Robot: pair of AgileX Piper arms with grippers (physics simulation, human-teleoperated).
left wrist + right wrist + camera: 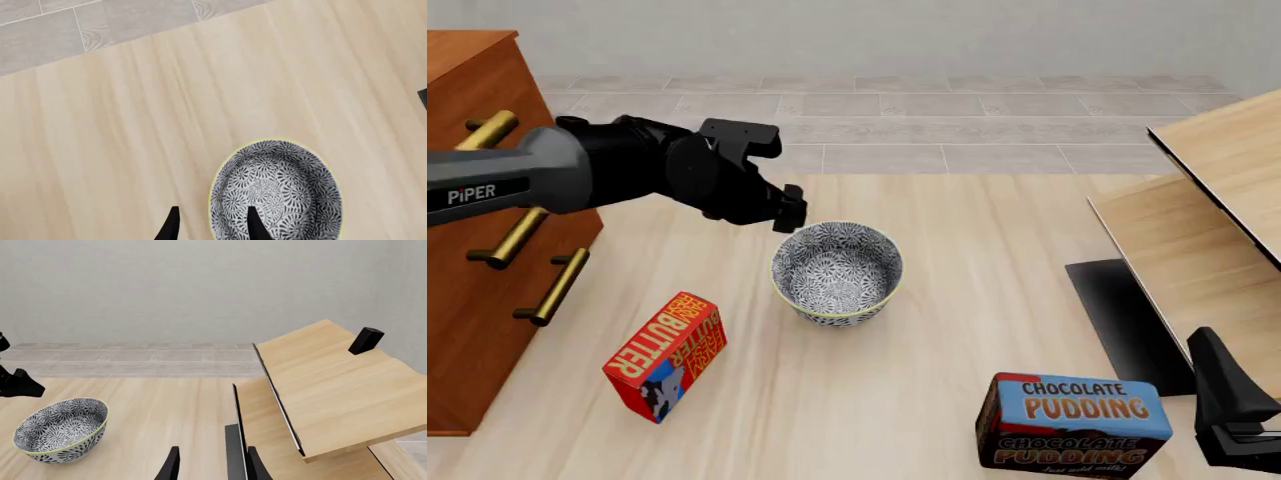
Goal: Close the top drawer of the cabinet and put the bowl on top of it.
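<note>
Left tool (212, 225) straddles the bowl (837, 272) rim; fingers apart.

Left pincer (785, 212) open, pointing down; right pincer (212, 464) apparently open.

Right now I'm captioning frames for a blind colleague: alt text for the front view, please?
The left gripper hovers at the far-left rim of the bowl on a wooden table. The cabinet stands at left; a butter box and a pudding box lie nearer.
</note>
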